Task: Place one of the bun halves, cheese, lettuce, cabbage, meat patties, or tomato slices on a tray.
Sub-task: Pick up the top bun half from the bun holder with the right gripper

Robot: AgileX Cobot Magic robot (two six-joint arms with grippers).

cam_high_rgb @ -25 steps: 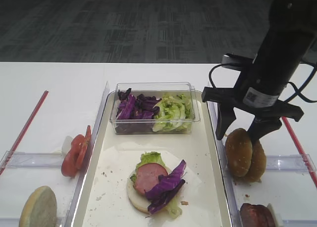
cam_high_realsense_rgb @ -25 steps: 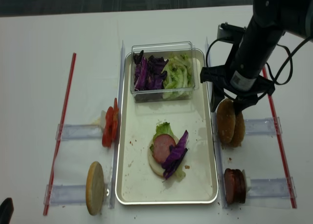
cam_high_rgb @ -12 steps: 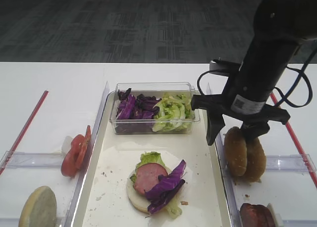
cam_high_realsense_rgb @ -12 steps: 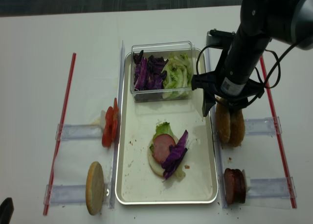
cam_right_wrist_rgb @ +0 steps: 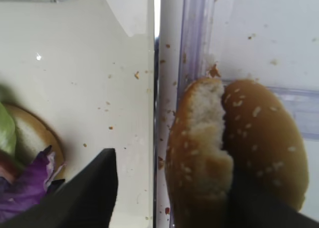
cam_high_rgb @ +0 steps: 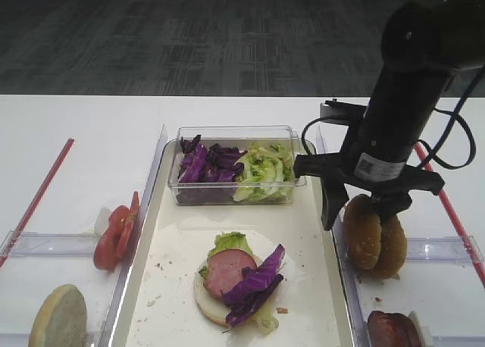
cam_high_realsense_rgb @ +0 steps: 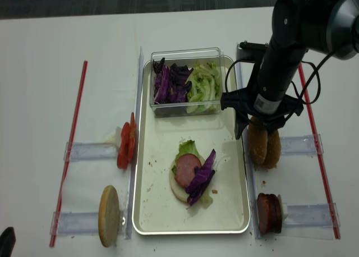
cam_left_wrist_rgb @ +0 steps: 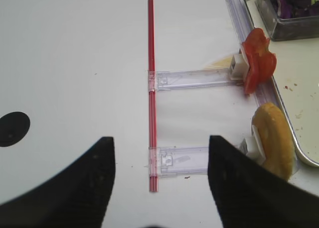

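Two sesame bun halves stand on edge right of the tray (cam_high_rgb: 174,286): a left one (cam_right_wrist_rgb: 199,153) with a white torn patch and a golden-brown one (cam_right_wrist_rgb: 266,138) behind it. My right gripper (cam_high_rgb: 358,214) is open and straddles the torn one. Its left finger hangs over the tray rim, apart from the bun, and its right finger sits at the seam between the two buns. On the tray lies a bun base with lettuce, a meat patty and cabbage (cam_high_rgb: 239,279). My left gripper (cam_left_wrist_rgb: 160,141) is open above the bare table.
A clear box (cam_high_rgb: 235,165) of cabbage and lettuce sits at the tray's far end. Tomato slices (cam_high_rgb: 114,233) and a pale bun half (cam_high_rgb: 57,317) stand left of the tray. Meat patties (cam_high_rgb: 394,330) stand at the near right. Red strips (cam_left_wrist_rgb: 151,88) and clear holders border both sides.
The right gripper has shifted a little left and lower over the two buns, and its jaws have narrowed slightly. The buns have not moved.
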